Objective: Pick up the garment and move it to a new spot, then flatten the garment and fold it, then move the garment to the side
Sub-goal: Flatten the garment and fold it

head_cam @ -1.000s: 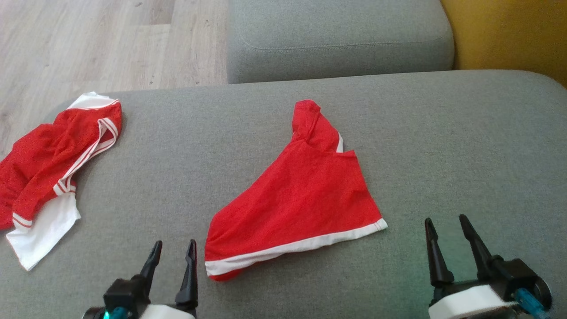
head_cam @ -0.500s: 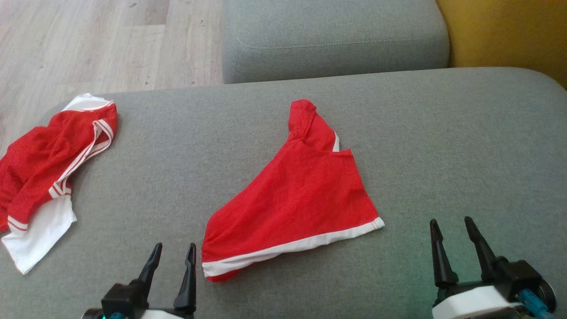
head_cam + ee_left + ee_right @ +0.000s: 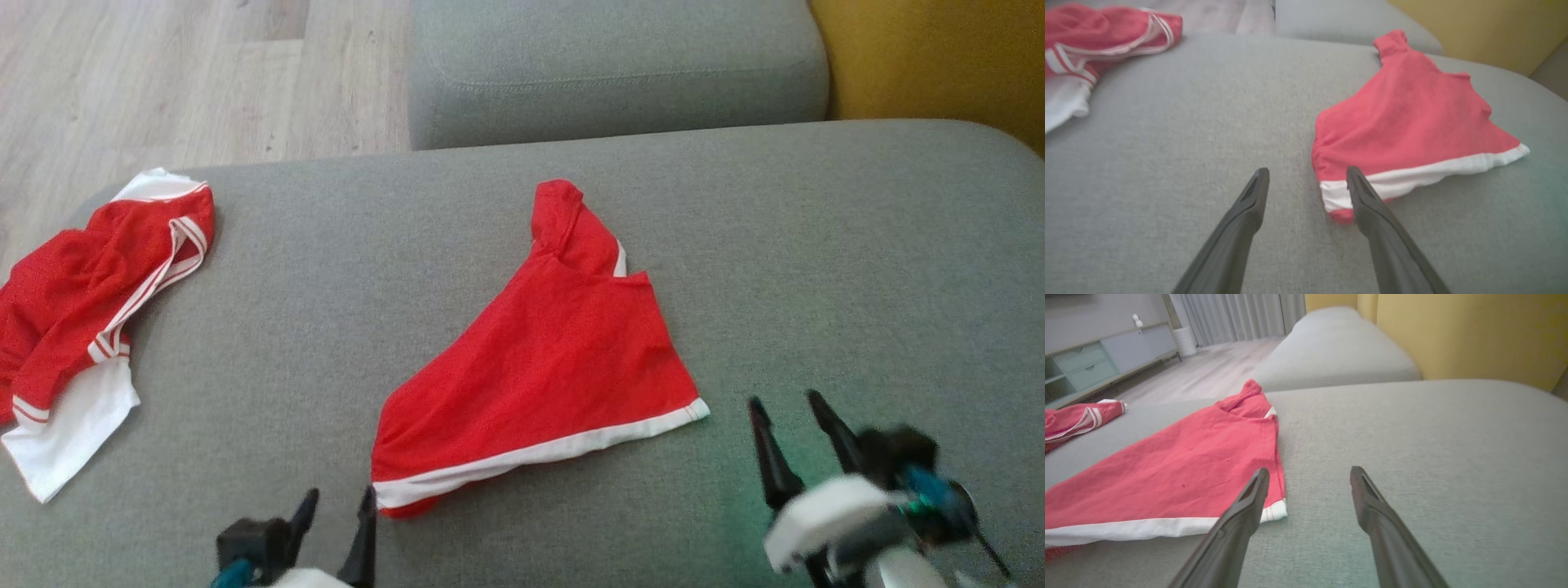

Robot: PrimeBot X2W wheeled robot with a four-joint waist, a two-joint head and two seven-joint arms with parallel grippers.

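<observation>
A red garment (image 3: 555, 367) with a white hem lies folded into a rough triangle in the middle of the grey sofa seat (image 3: 326, 269). It also shows in the left wrist view (image 3: 1412, 122) and the right wrist view (image 3: 1180, 465). My left gripper (image 3: 341, 505) is open at the bottom, just left of the garment's near-left corner (image 3: 1339, 204). My right gripper (image 3: 785, 404) is open, slightly right of the hem's right corner (image 3: 1278, 510). Neither gripper holds anything.
A second red and white garment (image 3: 82, 310) lies crumpled at the seat's left edge. Behind stands another grey cushion (image 3: 612, 73). Wooden floor (image 3: 163, 82) lies beyond on the left, and a yellow sofa backrest at the right.
My right gripper has swung left toward the hem's right corner and is blurred by motion. My left gripper has shifted right toward the near-left corner. The garment has not moved.
</observation>
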